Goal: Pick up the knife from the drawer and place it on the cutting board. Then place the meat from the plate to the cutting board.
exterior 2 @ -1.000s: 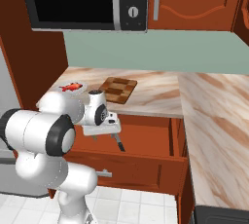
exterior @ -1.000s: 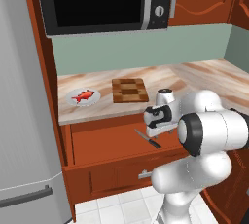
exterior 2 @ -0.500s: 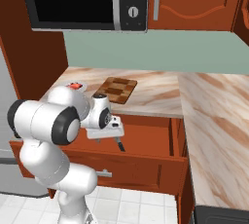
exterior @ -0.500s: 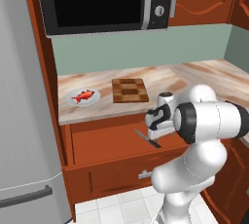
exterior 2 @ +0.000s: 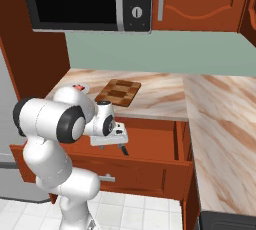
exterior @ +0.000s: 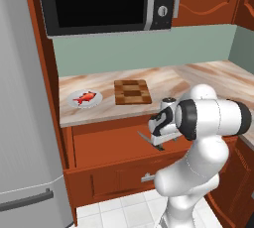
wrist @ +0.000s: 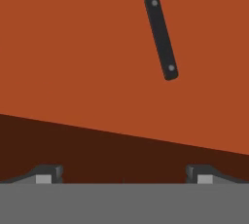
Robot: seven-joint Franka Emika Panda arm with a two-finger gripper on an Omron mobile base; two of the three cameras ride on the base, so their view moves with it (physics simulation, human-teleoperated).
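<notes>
Now my spread, empty fingers point(wrist: 124, 174) hover over the open reddish-brown wooden drawer point(wrist: 73, 47); I'd pinch the light, stiff, slim silver-bladed knife point(wrist: 160, 33) by its black handle.

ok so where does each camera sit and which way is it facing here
Left base view: behind the arm on its left, looking forward and down at the open drawer, cutting board and meat on the plate; the white arm rises at lower right.
Right base view: behind on its right, facing the same counter; the arm rises at lower left.
Hand view: on the hand, looking down into the drawer at the knife; the open gripper tips show at the bottom.
Both base views share drawer, board and microwave.
</notes>
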